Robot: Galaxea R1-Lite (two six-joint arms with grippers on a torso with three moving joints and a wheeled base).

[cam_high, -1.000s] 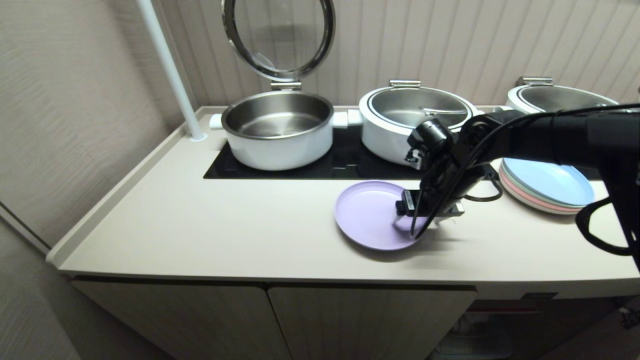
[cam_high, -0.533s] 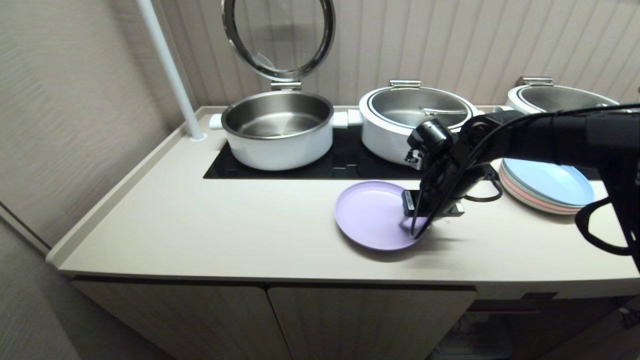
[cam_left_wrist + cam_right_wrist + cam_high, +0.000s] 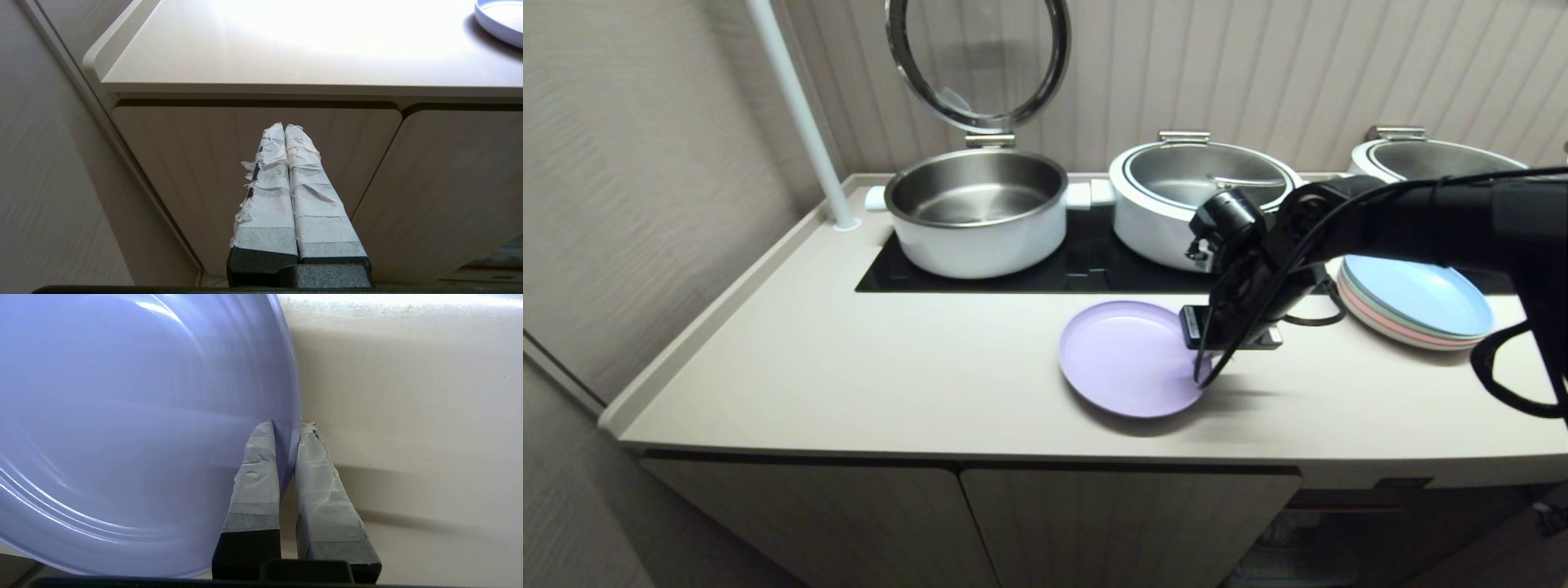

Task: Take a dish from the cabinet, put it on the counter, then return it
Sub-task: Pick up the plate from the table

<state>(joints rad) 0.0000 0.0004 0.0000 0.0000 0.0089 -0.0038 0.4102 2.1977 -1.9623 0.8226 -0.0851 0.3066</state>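
The lavender dish (image 3: 1127,359) lies on the cream counter (image 3: 890,384), in front of the black cooktop (image 3: 1086,269). My right gripper (image 3: 1197,346) is at the dish's right edge, shut on the rim. In the right wrist view one taped finger lies inside the dish (image 3: 122,416) and the other outside it, pinching the rim at the right gripper (image 3: 288,422). My left gripper (image 3: 284,126) is shut and empty, parked low in front of the cabinet (image 3: 204,163) doors, below the counter (image 3: 286,49) edge. The cabinet (image 3: 1045,523) doors show closed under the counter.
An open steel pot (image 3: 976,208) with a raised lid and a covered pot (image 3: 1201,188) stand on the cooktop, with a third pot (image 3: 1429,155) at the far right. A stack of light-blue and pink plates (image 3: 1417,302) sits right of my arm. A white pole (image 3: 800,106) rises at the back left.
The right gripper's fingers have closed on the dish's rim. The dish has shifted slightly to the left on the counter. The left arm has not moved.
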